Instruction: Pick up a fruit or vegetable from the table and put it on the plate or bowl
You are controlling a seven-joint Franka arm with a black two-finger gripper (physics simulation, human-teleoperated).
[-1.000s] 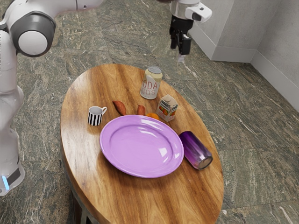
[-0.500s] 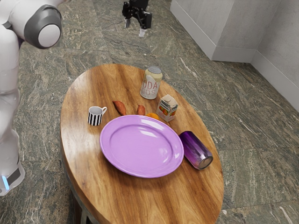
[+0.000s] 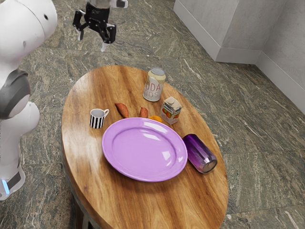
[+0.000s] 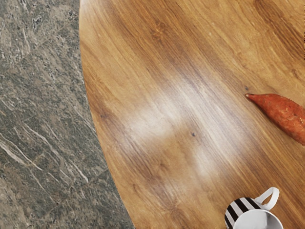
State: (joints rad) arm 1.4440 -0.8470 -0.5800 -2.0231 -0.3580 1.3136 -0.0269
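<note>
Sweet potato (image 3: 122, 110) lies just off plate (image 3: 143, 149).

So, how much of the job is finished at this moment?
Nothing is done: the purple plate is bare. In hand: nothing; the end effector hangs open, high above the table edge. Left: go down to a vegetable, such as the sweet potato near the striped cup, grasp it, and put it on the plate.
</note>
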